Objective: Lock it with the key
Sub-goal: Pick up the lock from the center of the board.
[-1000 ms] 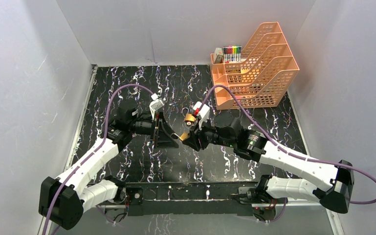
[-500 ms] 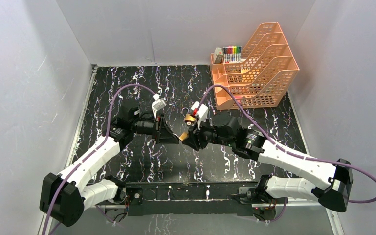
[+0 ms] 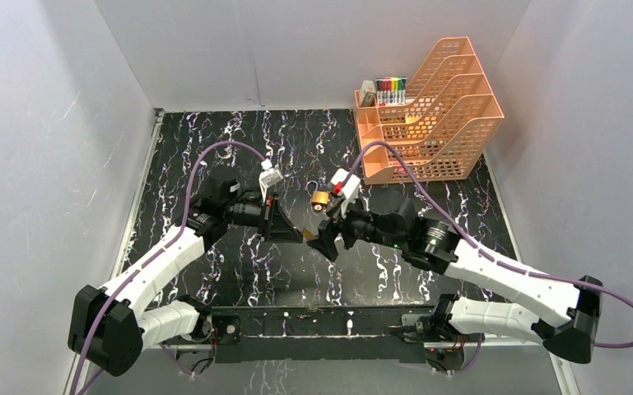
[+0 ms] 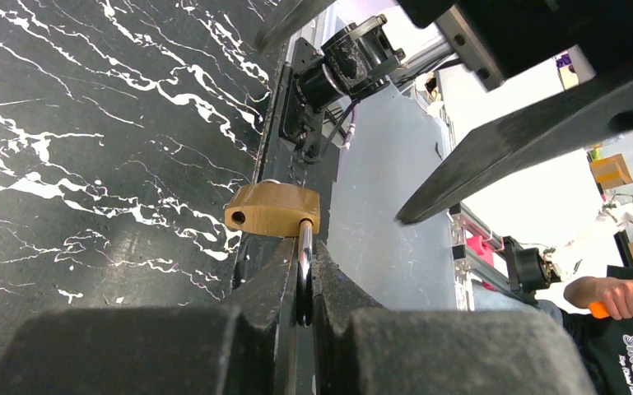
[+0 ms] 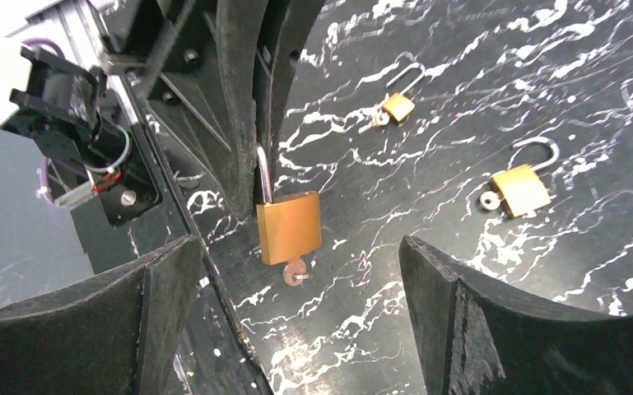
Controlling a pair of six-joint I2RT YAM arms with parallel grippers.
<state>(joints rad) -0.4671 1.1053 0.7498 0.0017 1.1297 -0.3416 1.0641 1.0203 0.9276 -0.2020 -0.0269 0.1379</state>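
Right gripper (image 3: 327,241) released, jaws spread wide, nothing in them; right between those jaws hangs the brass padlock (image 5: 288,226), off the table (image 5: 461,74), touching neither jaw; key (image 5: 295,271) sits in the keyhole at the body's end facing the right gripper's palm; just past the body, left gripper (image 3: 290,230) clenched on the shackle (image 5: 261,174), steel pinched between both fingers (image 5: 243,99); can't tell whether the shackle is pushed home, the fingers hide it; further beyond, a small spare padlock (image 5: 397,105) and a larger spare padlock (image 5: 520,189) lie open on the table, well apart from the held one. Risks, judged: key head is small and the jaws are wide, so closing could land on the body instead; the hold is on thin round steel only, so a twist on the key may spin or swing the whole lock rather than the cylinder; a push along the key could slide the shackle out of the left grip and drop it.
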